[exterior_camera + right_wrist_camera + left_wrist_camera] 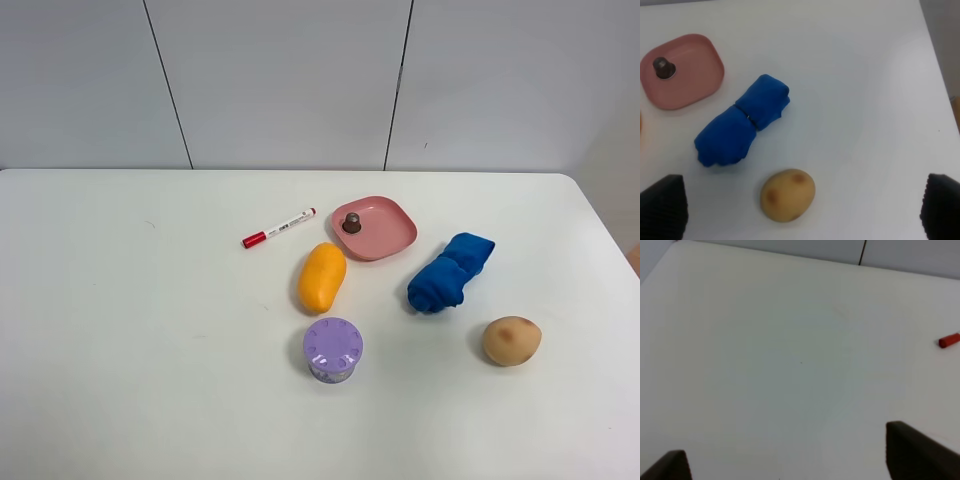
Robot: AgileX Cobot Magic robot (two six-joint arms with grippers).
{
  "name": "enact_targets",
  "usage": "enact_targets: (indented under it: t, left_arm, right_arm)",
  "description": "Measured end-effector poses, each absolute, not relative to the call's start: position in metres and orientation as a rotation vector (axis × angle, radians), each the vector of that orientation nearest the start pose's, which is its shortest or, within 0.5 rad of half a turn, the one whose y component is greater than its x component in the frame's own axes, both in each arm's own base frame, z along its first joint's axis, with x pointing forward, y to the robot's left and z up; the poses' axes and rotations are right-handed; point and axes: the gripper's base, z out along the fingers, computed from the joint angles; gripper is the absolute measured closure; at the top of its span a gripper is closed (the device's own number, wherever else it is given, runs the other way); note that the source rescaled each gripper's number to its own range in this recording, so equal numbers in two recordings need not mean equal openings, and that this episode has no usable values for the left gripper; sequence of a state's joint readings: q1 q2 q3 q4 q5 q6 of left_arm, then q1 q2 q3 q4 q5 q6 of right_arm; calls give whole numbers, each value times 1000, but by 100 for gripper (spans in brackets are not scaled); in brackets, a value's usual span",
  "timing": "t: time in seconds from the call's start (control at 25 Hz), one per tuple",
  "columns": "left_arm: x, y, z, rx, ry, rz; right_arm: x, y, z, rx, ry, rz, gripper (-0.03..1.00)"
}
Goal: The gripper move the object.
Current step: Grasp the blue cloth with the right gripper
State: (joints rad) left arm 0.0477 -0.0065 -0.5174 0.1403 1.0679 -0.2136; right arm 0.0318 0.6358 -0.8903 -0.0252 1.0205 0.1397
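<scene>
- Right wrist view: right gripper [801, 227] jaws spread wide, holding nothing.
- Left gripper [790, 460] jaws also wide, empty.
- One each: potato [787, 195], blue cloth [742, 122], pink plate [395, 215], marker [279, 227], mango [322, 277], purple jar [333, 349].

Left end effector [785, 452] first: all I can see of myself here is two fingers [917, 455]. They are dark, brownish-black blocks. The bigger one is a chunky slab with a straight upper edge and a squared corner. The other is just a small dark wedge [667, 467], a touch browner along its edge. Both are blurred, so I can't tell their surface.

Now my right end effector [804, 200]: two black fingers again, one [662, 207] and its twin [941, 205]. These are sharper, with a fine dotted, ribbed texture all over, like grippy rubber padding. Their edges are rounded off rather than square, and they're matte, with no shine.
</scene>
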Motion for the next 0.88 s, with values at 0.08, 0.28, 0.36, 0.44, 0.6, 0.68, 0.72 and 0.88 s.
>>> enact_targets:
  t: [0.08, 0.28, 0.36, 0.44, 0.6, 0.68, 0.72, 0.88]
  left_arm:
    - [-9, 11, 282, -272, 2002, 62]
    - [-9, 11, 282, -272, 2002, 62]
    - [-9, 11, 282, -272, 2002, 62]
    - [-9, 11, 282, -272, 2002, 62]
    - [-9, 11, 282, -272, 2002, 62]
    - [-9, 11, 282, -272, 2002, 62]
    - [-9, 11, 282, -272, 2002, 62]
    - [-9, 11, 282, -272, 2002, 62]
  right_arm:
    - [119, 3, 372, 134, 2279, 81, 2]
    - [181, 7, 361, 242, 2359, 154, 2]
    - [200, 10, 352, 291, 2385, 192, 2]
    - [218, 13, 341, 335, 2409, 240, 2]
    - [245, 20, 324, 474, 2407, 381, 2]
    - [256, 23, 316, 556, 2399, 455, 2]
    - [261, 24, 312, 594, 2396, 488, 2]
    - [278, 27, 293, 679, 2432, 539, 2]
